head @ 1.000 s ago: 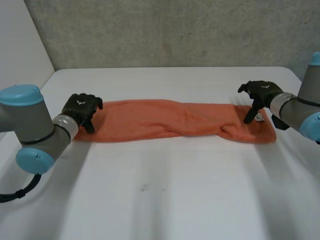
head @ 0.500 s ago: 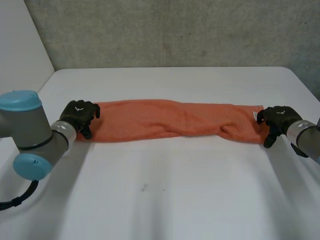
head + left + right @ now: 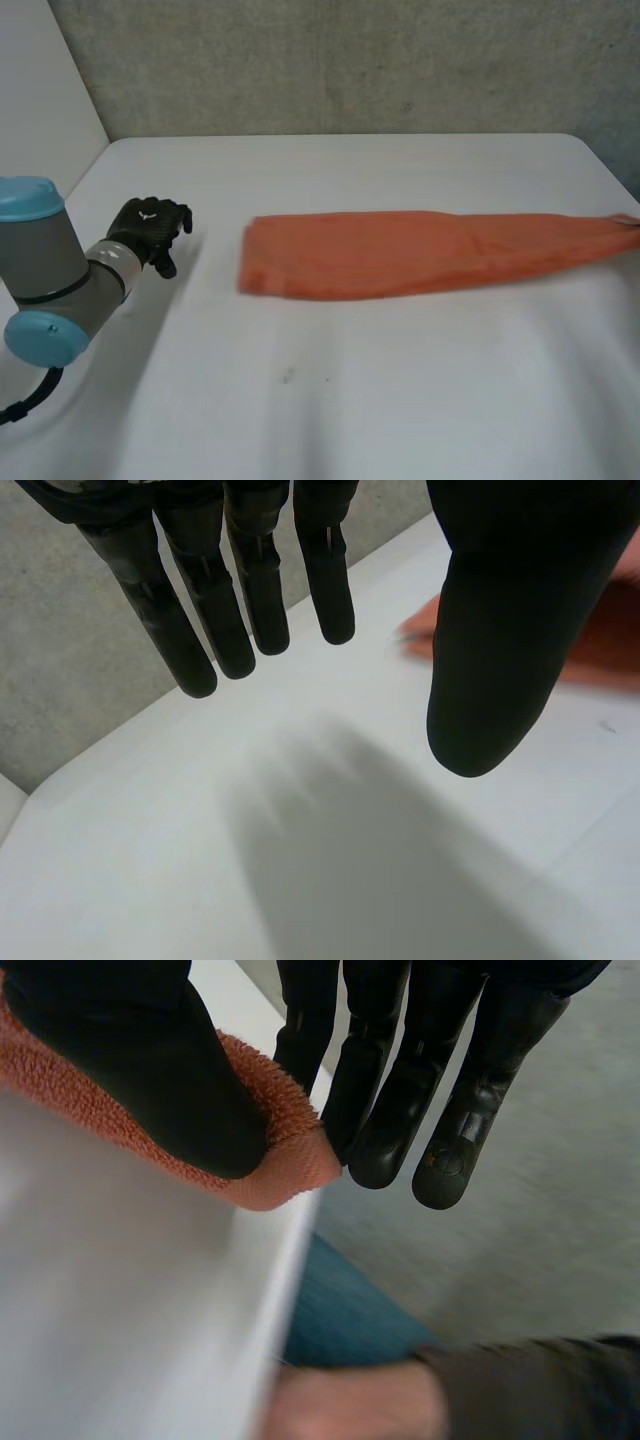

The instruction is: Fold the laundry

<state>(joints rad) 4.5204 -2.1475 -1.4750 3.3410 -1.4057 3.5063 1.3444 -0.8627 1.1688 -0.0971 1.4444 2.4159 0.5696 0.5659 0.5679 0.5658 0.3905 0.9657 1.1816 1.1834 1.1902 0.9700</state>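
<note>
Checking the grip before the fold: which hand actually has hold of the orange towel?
The right hand: it pinches one end of the orange towel between thumb and fingers. The left hand is open, apart from the cloth.

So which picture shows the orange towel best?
The head view: the whole orange towel lies stretched across the table, running to its right edge. In the right wrist view you see one end, pinched between the right hand's thumb and fingers. In the left wrist view, a blurry orange bit sits beyond the open left hand.
</note>
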